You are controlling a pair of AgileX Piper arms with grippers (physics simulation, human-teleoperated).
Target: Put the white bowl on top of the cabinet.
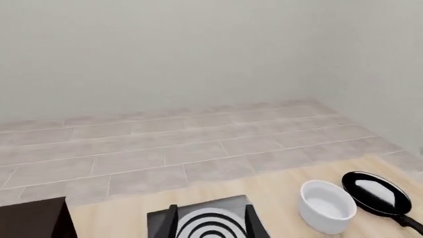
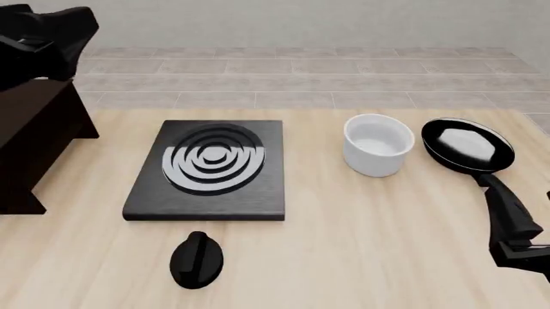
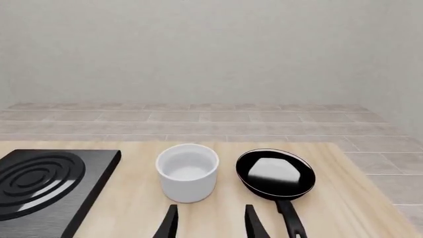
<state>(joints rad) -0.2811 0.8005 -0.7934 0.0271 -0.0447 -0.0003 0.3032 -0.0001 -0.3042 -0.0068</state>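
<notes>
Nothing is done yet; the white bowl [image 3: 187,171] sits untouched on the desk [image 3: 132,208] just ahead of the right pincer [image 3: 210,223], fingers apart and empty; left pincer [image 1: 210,223] likewise apart; cabinet [image 2: 26,145] awaits.

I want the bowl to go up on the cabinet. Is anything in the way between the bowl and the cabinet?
Yes. The stove plate lies flat on the table between the white bowl and the cabinet. It is low, so the bowl could probably be carried over it. The left arm also sits over the cabinet's top.
</notes>
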